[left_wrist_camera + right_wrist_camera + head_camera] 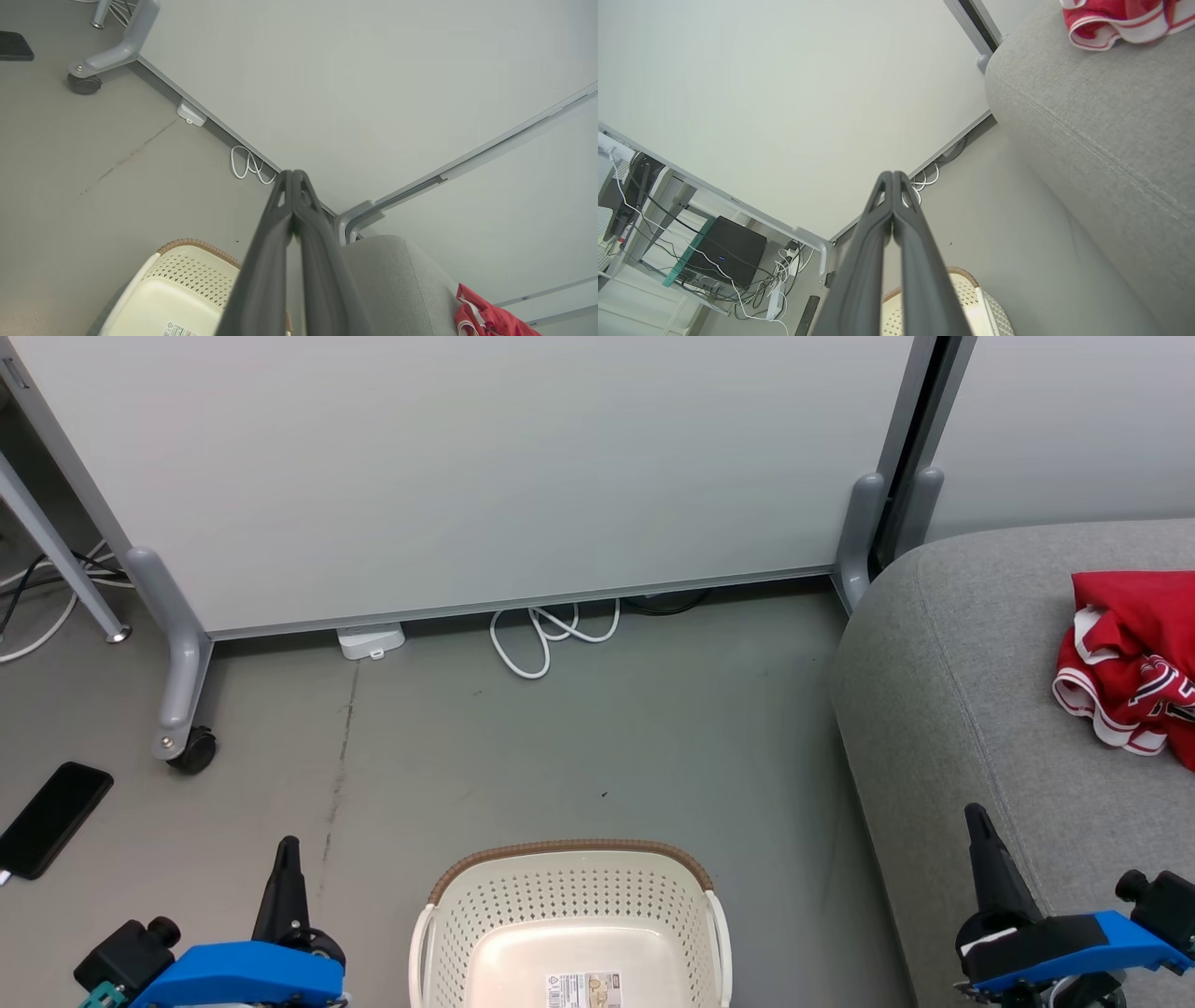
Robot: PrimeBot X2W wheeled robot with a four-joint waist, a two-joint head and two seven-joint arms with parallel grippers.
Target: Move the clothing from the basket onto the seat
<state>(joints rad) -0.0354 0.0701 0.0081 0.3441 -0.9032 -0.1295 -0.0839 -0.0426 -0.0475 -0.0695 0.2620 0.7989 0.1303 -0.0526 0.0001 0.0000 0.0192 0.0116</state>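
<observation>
While left tool [288, 847] and right tool [976, 816] sit closed, empty, the basket [569, 848] stands mouth-up, clothing [1134, 653] bunched on the seat [952, 728].

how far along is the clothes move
Looks done: the red clothing lies on the seat, and the basket shows a bare bottom where visible. Nothing in hand: left gripper and right gripper are shut and empty. Nothing visibly left.

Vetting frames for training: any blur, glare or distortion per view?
Head view: sharp, even diffuse light, no glare, faint shadow beside the seat. Left wrist view: wide-angle stretch, left fingers loom large, soft toward the bottom edge. Right wrist view: same for right fingers; clothing cropped by the top edge.
</observation>
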